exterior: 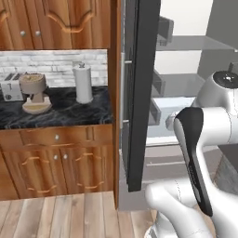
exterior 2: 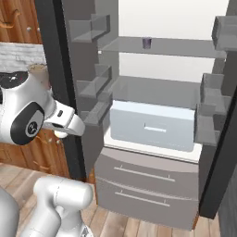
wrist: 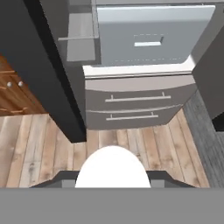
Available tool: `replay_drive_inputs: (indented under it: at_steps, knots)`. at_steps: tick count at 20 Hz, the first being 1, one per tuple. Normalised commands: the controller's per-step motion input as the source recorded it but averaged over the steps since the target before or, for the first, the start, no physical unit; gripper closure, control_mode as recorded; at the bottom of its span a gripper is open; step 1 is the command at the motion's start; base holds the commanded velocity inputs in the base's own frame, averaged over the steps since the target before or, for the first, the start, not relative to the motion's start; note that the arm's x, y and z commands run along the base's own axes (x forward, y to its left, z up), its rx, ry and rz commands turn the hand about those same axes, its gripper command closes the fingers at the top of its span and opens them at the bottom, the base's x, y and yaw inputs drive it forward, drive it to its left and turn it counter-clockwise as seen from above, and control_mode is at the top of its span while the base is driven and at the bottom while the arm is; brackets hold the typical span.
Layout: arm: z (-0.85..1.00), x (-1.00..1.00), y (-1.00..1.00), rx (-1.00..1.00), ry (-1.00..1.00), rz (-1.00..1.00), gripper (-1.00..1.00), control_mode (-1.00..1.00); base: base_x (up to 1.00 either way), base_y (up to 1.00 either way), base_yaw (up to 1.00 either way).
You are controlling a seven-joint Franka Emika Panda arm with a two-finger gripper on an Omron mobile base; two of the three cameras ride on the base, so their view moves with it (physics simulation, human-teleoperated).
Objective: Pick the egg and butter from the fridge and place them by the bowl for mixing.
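**Egg in the gripper, arm in front of the open fridge**

In the hand view the egg [wrist: 113, 167] sits between the dark finger tips of the gripper [wrist: 113, 177], so the jaws are clamped on it, partly closed around its width. The fridge [exterior 2: 152, 125] stands open, with its dark door [exterior: 142, 93] swung out between the arm and the counter [exterior: 56, 111]. A small purplish cup [exterior 2: 147, 42] rests on an upper shelf; neither the butter nor the bowl can be made out. The hand points down toward the lower drawers [wrist: 138, 103] and the wood floor [wrist: 52, 153]. Risk: a smooth, rounded egg can roll out of a two-point grip if the arm swings fast or tilts, and it would drop to the floor. A wide swing toward the counter may also strike the door edge.
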Motion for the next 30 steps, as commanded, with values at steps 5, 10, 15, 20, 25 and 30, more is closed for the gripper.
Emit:
replay_drive_inputs:
  at_steps: [5,10,15,20,25,30]
  knots:
    - [0.00,0.00,0.00,0.00,0.00,0.00,1.00,1.00,-0.35,0.63,0.14]
    - [0.00,0.00,0.00,0.00,0.00,0.00,1.00,1.00,-0.06,0.98,0.02]
    - [0.00,0.00,0.00,0.00,0.00,0.00,1.00,1.00,0.00,1.00,0.00]
    - [0.00,0.00,0.00,0.00,0.00,0.00,1.00,1.00,0.04,0.95,0.00]
    - [0.00,0.00,0.00,0.00,0.00,0.00,1.00,1.00,0.09,0.95,0.00]
    - [0.00,0.00,0.00,0.00,0.00,0.00,1.00,1.00,0.04,1.00,0.00]
